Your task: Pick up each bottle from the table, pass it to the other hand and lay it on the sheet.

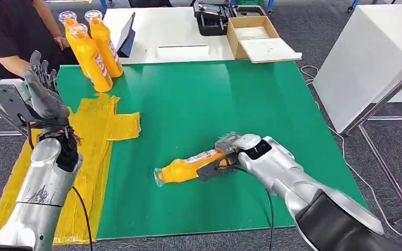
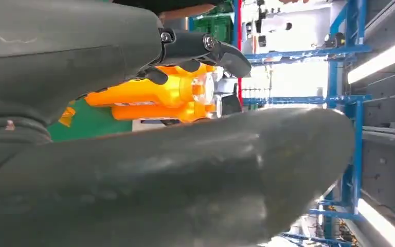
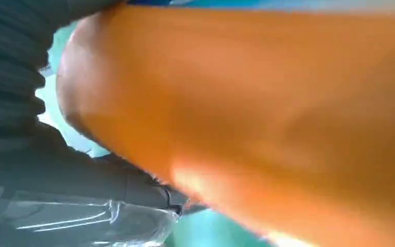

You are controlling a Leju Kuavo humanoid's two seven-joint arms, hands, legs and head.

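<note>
Overhead, right hand (image 1: 230,149) grips lying bottle (image 1: 188,167); wrist view: orange blur.

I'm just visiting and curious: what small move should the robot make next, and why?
Probably lift the bottle off the green mat. The right robot hand is wrapped around its base while it lies on its side, and the left robot hand is raised with fingers apart, seemingly waiting for the pass.
</note>
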